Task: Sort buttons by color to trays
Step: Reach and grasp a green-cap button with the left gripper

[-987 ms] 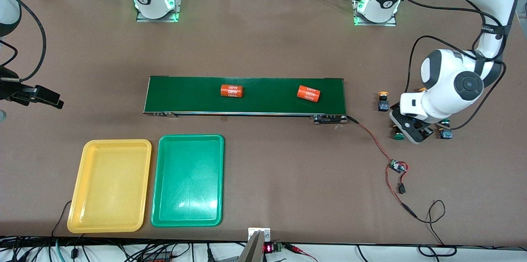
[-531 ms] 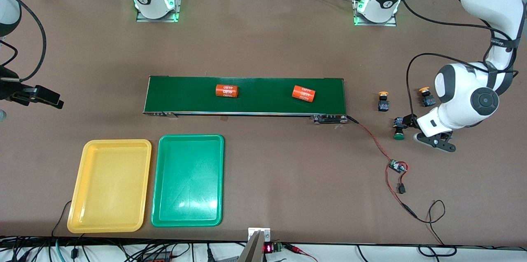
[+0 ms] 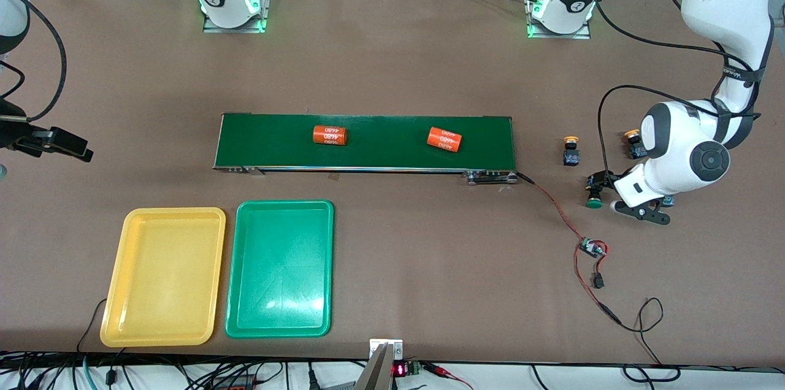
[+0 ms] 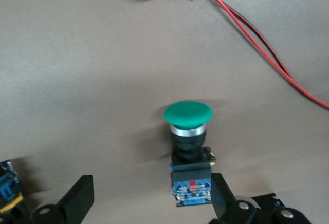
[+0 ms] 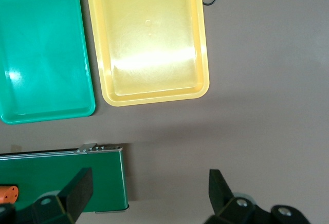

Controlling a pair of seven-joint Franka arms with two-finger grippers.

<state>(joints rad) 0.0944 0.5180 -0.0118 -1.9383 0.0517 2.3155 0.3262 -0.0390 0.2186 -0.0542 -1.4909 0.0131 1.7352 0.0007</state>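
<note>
Front view showed, nearest the camera, the yellow tray [image 3: 163, 276] and the green tray [image 3: 279, 268] lying side by side toward the right arm's end of the table, both with nothing in them. Farther off lay the conveyor belt [image 3: 368, 143] carrying two orange cylinders [image 3: 330, 135].

All the buttons sat at the left arm's end, past the belt's end. A green button [image 3: 593, 192] lay tipped on its side, with the left gripper [image 3: 638, 211] low just beside it, its fingers [image 4: 79, 201] spread apart and holding nothing. In the left wrist view that button's black body [image 4: 191, 180] lay between the open fingers, its cap pointing away from the gripper. One yellow button [image 3: 571, 151] lay on its side a little farther from the camera, and a second yellow one [image 3: 633, 143] showed partly past the arm. Only a bit of the fourth button showed under the wrist.

The right gripper [image 5: 149, 193] waited well up over bare table near the belt's end, its fingers apart and empty.

These switches looked light, hard and rigid, not fragile. The domed cap was probably smooth and likely to slip, so the blocky body with its flat sides seemed the better place to pinch. Lying on its side, the button could roll or skid if nudged by one finger first
</note>
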